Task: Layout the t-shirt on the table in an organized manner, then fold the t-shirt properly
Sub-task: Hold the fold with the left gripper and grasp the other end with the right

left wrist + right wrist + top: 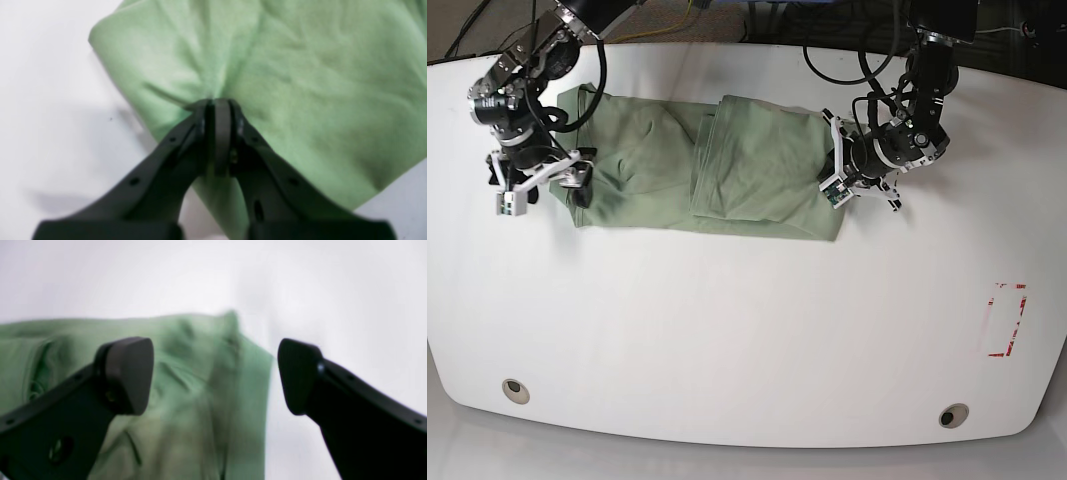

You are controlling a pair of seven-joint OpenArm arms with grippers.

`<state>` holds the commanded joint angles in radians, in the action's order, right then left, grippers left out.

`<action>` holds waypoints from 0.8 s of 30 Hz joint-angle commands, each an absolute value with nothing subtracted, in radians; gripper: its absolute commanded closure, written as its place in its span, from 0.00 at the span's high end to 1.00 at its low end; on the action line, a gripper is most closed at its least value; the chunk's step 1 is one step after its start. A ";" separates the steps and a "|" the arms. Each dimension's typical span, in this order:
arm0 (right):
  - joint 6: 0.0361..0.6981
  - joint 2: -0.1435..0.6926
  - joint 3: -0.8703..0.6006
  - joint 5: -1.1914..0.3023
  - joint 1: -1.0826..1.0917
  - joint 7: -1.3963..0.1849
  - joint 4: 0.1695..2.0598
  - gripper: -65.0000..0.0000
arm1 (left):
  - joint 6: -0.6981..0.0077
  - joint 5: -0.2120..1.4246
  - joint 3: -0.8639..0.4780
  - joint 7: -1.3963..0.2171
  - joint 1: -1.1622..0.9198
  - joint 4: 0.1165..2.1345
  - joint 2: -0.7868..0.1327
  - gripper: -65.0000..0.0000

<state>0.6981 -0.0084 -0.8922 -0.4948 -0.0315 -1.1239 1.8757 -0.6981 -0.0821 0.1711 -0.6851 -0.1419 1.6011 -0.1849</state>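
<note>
In the base view, a grey floor (pixel 727 462) shows along the bottom of the frame, with more of it in both lower corners. Yellowish and dark cables (pixel 662 33) run across the upper left and top. The light is bright and soft, leaving faint, blurry shadows. At the top right edge sits a small pale object (pixel 1028 18), too cropped to identify.

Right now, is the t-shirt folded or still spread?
Partly folded: one end of the t-shirt lies doubled over, while the other stretches out wrinkled.
</note>
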 joint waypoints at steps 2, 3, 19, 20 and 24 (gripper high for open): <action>0.698 0.007 -0.934 -0.541 -0.028 -1.152 1.844 0.86 | -0.698 -0.082 0.171 -0.685 -0.142 1.601 -0.185 0.04; 0.698 0.016 -0.952 -0.562 -0.028 -1.158 1.824 0.86 | -0.698 -0.082 0.171 -0.685 -0.142 1.600 -0.185 0.04; 0.698 0.174 -1.026 -0.785 -0.051 -1.161 1.498 0.86 | -0.698 -0.082 0.171 -0.684 -0.137 1.600 -0.185 0.04; 0.698 0.174 -1.026 -0.785 -0.056 -1.161 1.497 0.86 | -0.698 -0.082 0.171 -0.684 -0.137 1.600 -0.185 0.04; 0.698 0.173 -1.024 -0.785 -0.084 -1.161 1.495 0.86 | -0.698 -0.082 0.171 -0.684 -0.137 1.600 -0.185 0.04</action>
<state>0.6981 0.1726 -1.0242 -0.7848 -0.0836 -1.1607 1.4952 -0.6981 -0.0821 0.1711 -0.6836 -0.1373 1.5996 -0.1849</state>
